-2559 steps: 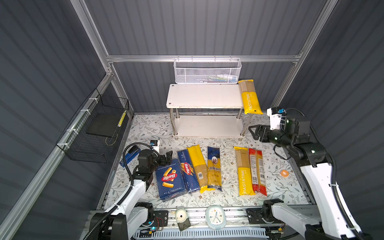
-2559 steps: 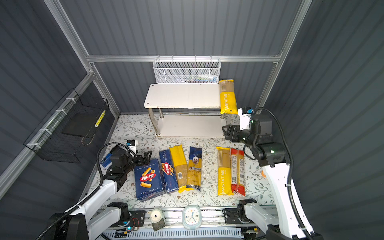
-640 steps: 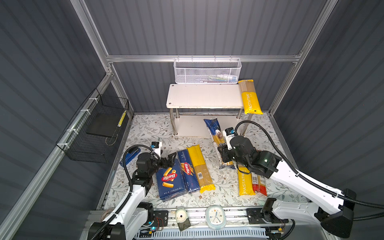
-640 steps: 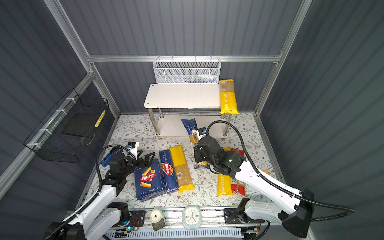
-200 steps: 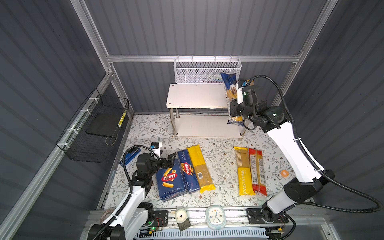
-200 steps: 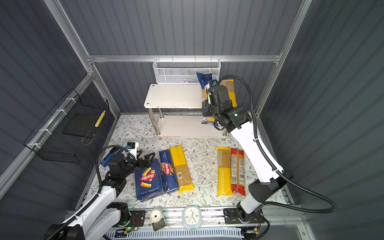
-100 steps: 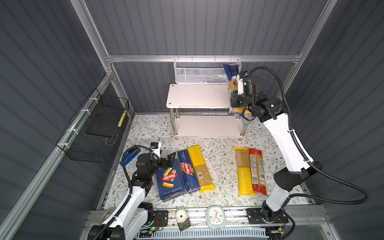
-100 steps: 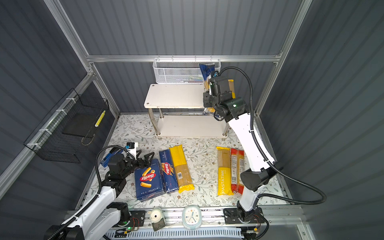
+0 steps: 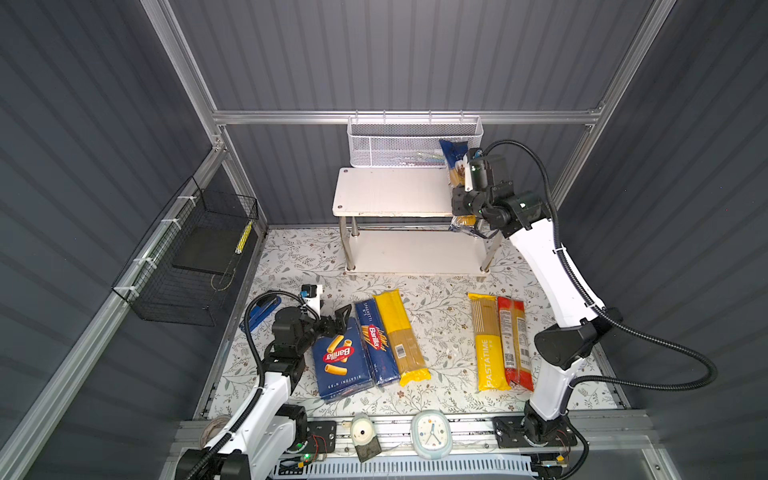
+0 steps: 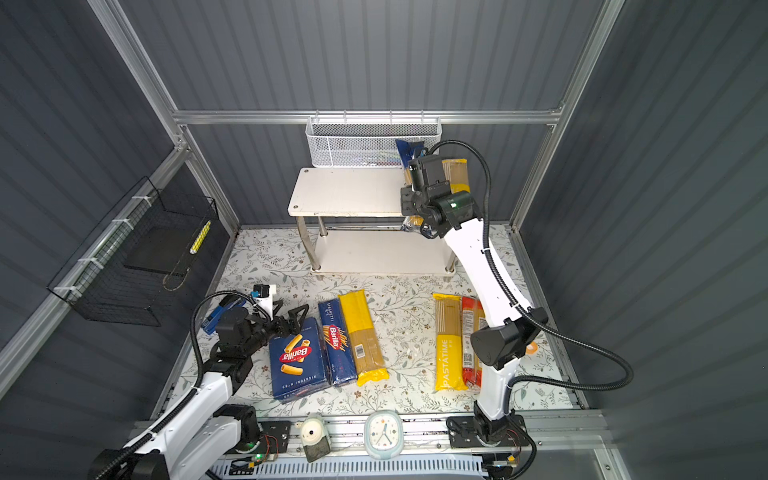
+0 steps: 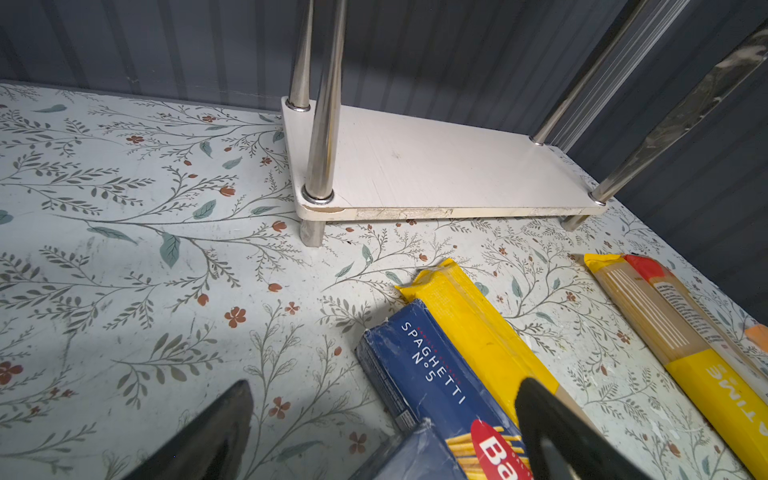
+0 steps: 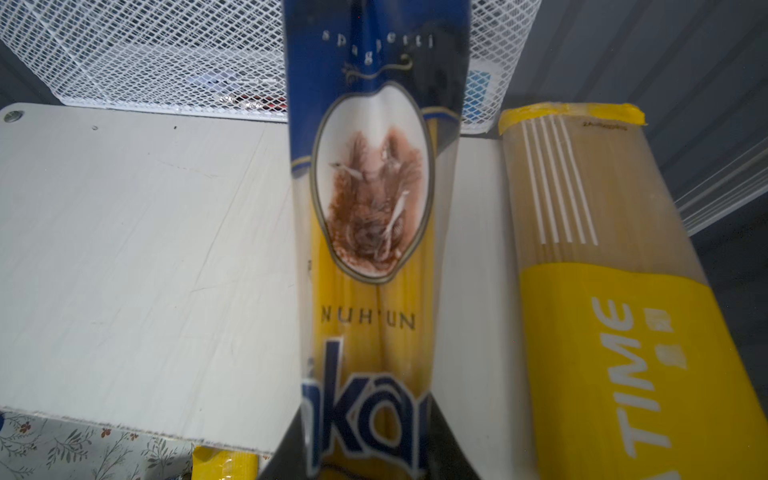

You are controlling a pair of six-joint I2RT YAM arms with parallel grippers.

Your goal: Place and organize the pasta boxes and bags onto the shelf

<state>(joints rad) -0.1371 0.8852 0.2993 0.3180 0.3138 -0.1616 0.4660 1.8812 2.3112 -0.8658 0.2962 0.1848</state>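
Your right gripper [image 9: 462, 204] clenched on blue ankara bag [image 12: 365, 208]. Bag lies lengthwise over right part of shelf [image 9: 390, 191] top board, just beside PASTATIME bag [image 12: 602, 291] at board's right end. Your left gripper [image 9: 338, 322] spread wide, empty, at far end of rigatoni box [image 9: 343, 357] on floral mat [image 9: 440, 316]. Spaghetti box [image 9: 376, 343] beside it.

The two-tier white shelf [image 9: 390, 191] is stood at the back. A yellow PASTATIME bag [image 10: 455, 174] is laid flat at the top board's right end. Just beside it the dark blue ankara bag [image 12: 370, 208] is held over the board, overhanging its front edge. In front, the rigatoni box [image 9: 340, 359], spaghetti box [image 9: 374, 343] and plain yellow bag [image 9: 401, 336] are laid flat, side by side. Well apart from these, a second PASTATIME bag [image 9: 488, 343] and the red bag [image 9: 513, 343] are laid together.
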